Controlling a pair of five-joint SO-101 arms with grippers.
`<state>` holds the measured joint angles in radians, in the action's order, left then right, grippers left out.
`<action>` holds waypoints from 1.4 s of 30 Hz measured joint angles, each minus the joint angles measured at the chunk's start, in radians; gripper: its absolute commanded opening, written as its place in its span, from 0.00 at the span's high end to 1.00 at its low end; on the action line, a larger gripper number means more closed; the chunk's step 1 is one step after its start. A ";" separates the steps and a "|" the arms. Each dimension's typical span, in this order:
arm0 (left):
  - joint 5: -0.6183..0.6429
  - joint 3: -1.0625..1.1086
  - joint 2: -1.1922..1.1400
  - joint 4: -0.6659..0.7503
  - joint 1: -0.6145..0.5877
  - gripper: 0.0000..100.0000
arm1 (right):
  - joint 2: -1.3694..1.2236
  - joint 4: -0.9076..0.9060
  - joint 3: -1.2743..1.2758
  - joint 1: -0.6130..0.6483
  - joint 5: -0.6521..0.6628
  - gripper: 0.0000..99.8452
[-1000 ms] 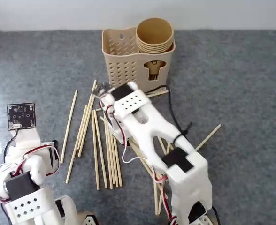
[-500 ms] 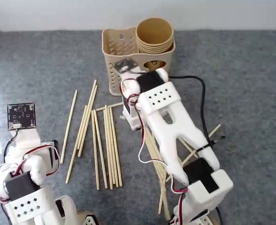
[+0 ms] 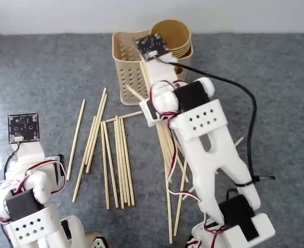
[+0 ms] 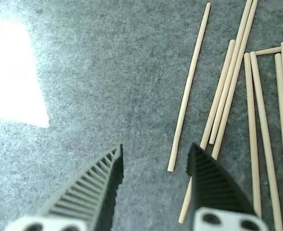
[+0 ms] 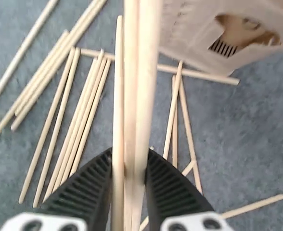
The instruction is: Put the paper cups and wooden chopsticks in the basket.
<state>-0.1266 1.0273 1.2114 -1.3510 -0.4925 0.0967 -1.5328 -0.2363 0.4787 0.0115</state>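
The right gripper (image 5: 130, 161) pinches a bundle of pale wooden chopsticks (image 5: 136, 57), aimed at the beige slotted plastic basket (image 3: 128, 67) by the far edge of the grey tabletop (image 3: 276, 77), apparently for dropping in; the left gripper (image 4: 153, 156) hangs spread.

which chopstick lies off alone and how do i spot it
Find the basket at the back, then the chopsticks spread on the mat in front of it. The lone chopstick lies on the left arm's side of them, with a clear gap and touching no other.
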 measured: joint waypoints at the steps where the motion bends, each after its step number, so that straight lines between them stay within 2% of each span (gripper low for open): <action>1: 0.000 0.000 0.000 0.000 0.000 0.79 | 0.011 0.017 0.000 -0.008 0.000 0.99; 8: 0.000 0.000 0.000 0.000 0.000 0.79 | 0.032 0.132 0.000 -0.057 -0.020 0.99; 16: 0.000 0.000 0.000 0.000 0.000 0.79 | 0.112 0.270 0.000 -0.057 -0.054 0.99; 32: 0.000 0.000 0.000 0.000 0.000 0.79 | 0.196 0.334 0.000 -0.057 -0.054 0.99; 42: 0.000 0.000 0.000 0.000 0.000 0.79 | 0.196 0.566 0.000 -0.057 -0.117 0.99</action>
<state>-0.1266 1.0273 1.2114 -1.3510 -0.4925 0.2931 -0.9666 -0.2363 0.4219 -0.1051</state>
